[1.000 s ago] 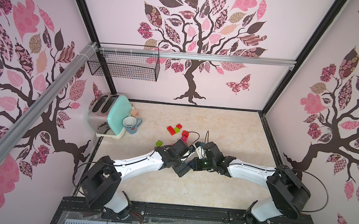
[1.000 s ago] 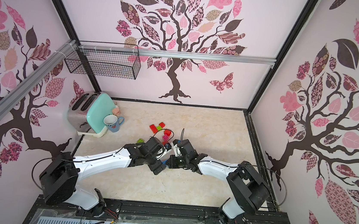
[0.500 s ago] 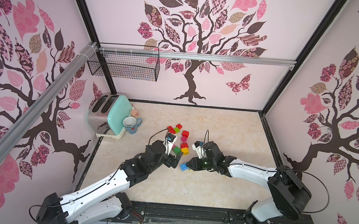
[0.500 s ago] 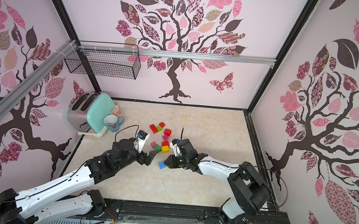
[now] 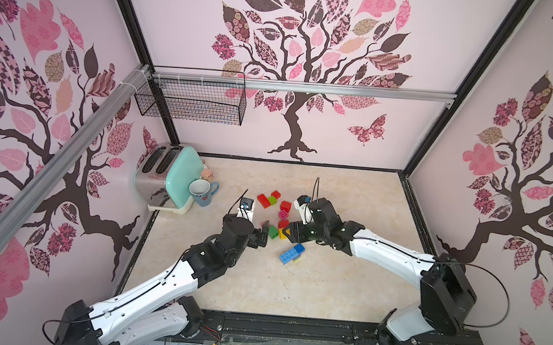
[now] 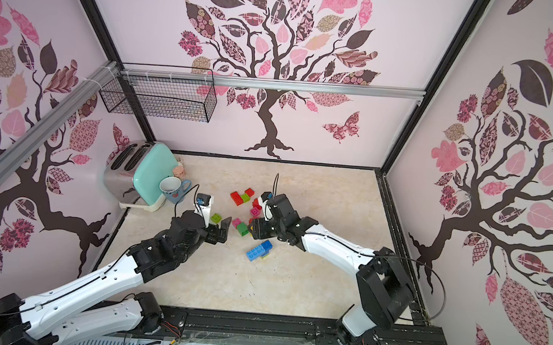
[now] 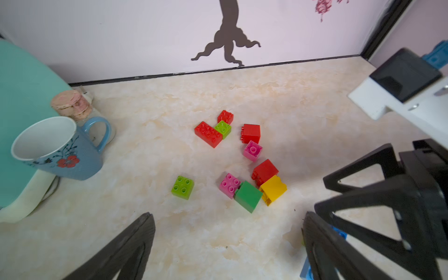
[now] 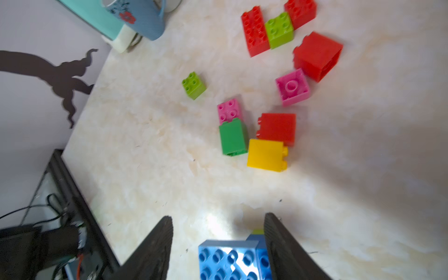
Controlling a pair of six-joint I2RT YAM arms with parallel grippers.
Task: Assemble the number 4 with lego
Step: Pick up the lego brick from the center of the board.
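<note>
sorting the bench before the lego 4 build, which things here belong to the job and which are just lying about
job: red bricks, green bricks, pink bricks, yellow brick, blue bricks

lying about: toaster, mug, corked jar, wire basket

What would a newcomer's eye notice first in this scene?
The bright lego bricks scattered in the middle, with the left gripper and right gripper, both open, flanking them. A blue brick piece lies nearest the right gripper. The mint toaster and blue mug stand together at the far left.
</note>
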